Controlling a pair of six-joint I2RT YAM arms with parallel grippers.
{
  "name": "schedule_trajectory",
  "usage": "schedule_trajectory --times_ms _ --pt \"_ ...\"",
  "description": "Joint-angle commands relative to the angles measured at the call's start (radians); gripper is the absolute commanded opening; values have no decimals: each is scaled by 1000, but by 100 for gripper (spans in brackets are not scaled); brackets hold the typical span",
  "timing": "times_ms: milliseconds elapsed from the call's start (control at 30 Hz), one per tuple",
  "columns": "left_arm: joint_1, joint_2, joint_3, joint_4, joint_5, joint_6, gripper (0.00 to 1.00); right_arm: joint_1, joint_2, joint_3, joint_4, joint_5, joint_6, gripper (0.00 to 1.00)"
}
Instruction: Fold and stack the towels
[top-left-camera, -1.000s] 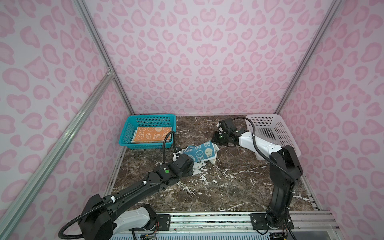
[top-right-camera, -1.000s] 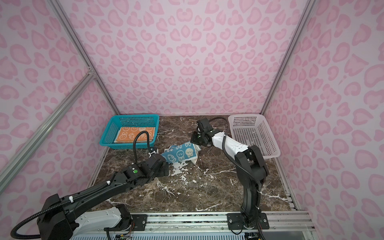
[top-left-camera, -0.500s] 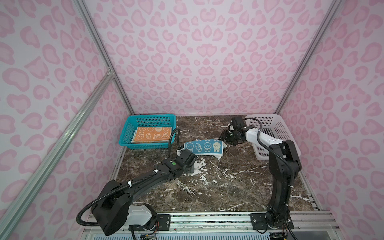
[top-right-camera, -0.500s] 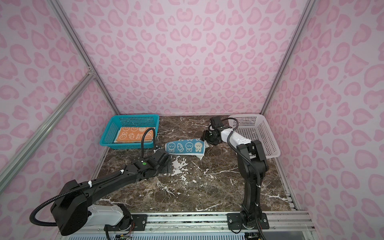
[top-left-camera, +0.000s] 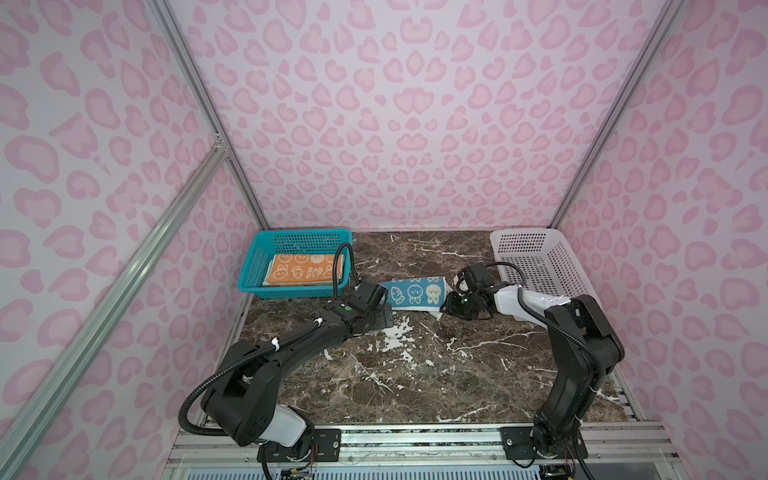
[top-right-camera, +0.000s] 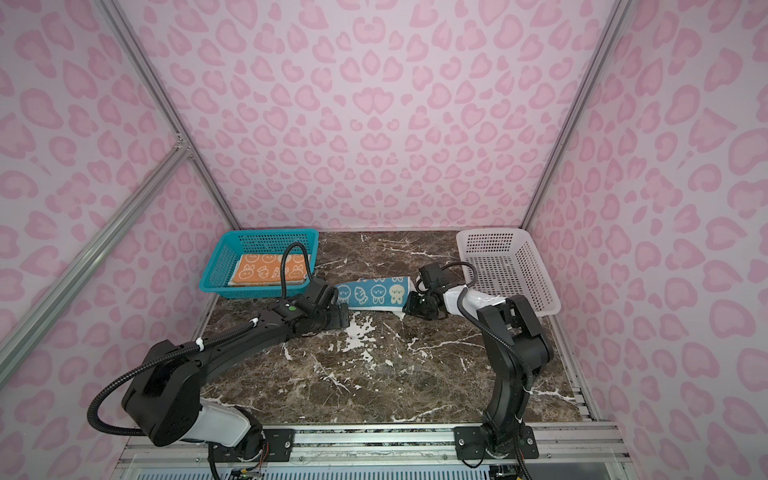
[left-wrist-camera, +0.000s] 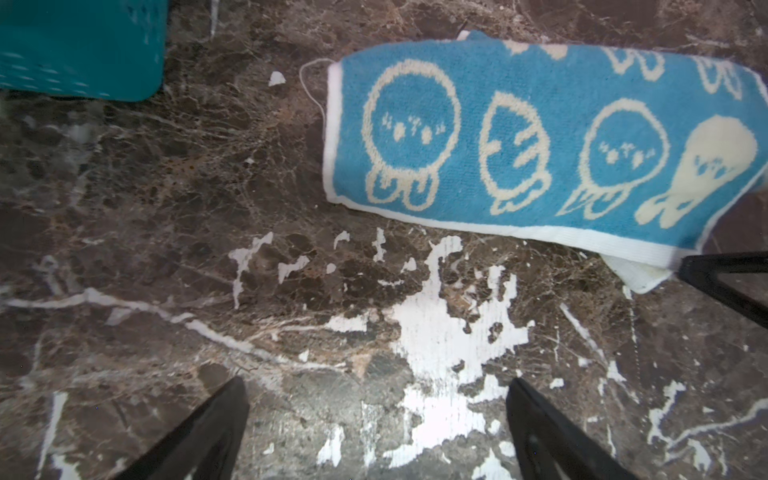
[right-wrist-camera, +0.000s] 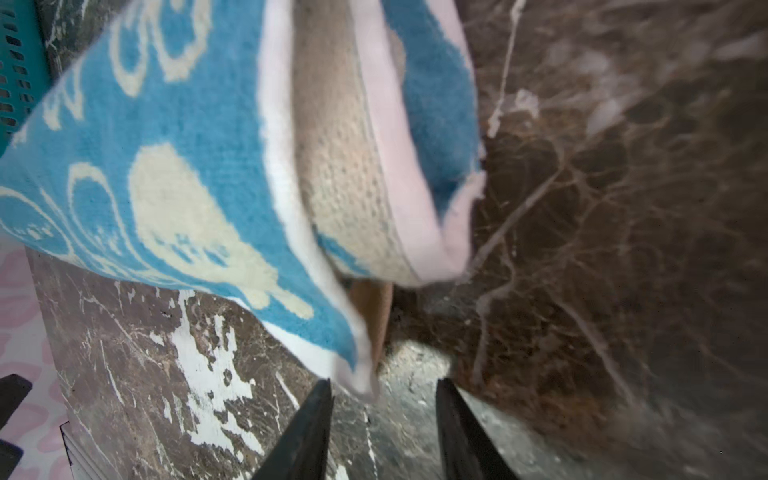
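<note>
Brown marble tabletop (top-left-camera: 436, 382), white chips; pink leopard-print walls (top-left-camera: 415, 124); blue towel (top-left-camera: 415, 291) folded; left fingers (left-wrist-camera: 199, 436), right fingers (right-wrist-camera: 307, 436) both apart.

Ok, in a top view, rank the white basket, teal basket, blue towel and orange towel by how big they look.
1. White basket
2. Teal basket
3. Orange towel and blue towel: look about alike, too close to rank.

Dark brown marble-look tabletop (top-left-camera: 415, 374), white veins all over and scuffed white patches around the middle. In both top views a teal perforated basket (top-left-camera: 252, 266) sits back left and a white perforated basket (top-left-camera: 552, 266) back right, well apart. Pink leopard-spot walls (top-left-camera: 395, 104) all round, with silver aluminium rails (top-left-camera: 124, 278) up the corners.
</note>
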Motion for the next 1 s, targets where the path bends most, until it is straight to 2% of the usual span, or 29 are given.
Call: schedule_trajectory --times_ms 0,167,333,533,733,967 --pt "7 21 15 49 63 -20 98 8 23 9 48 -3 9 38" --pt "10 44 15 49 74 -18 98 15 34 17 41 6 10 25" --pt "12 47 18 48 70 -15 98 22 17 14 19 42 -5 19" --pt "12 61 19 51 78 -18 98 32 3 26 -23 81 -33 18" --pt "12 60 18 49 77 -15 98 43 -11 42 -64 119 -53 21" --pt "12 55 16 46 74 -15 98 46 -4 46 -65 122 -53 13"
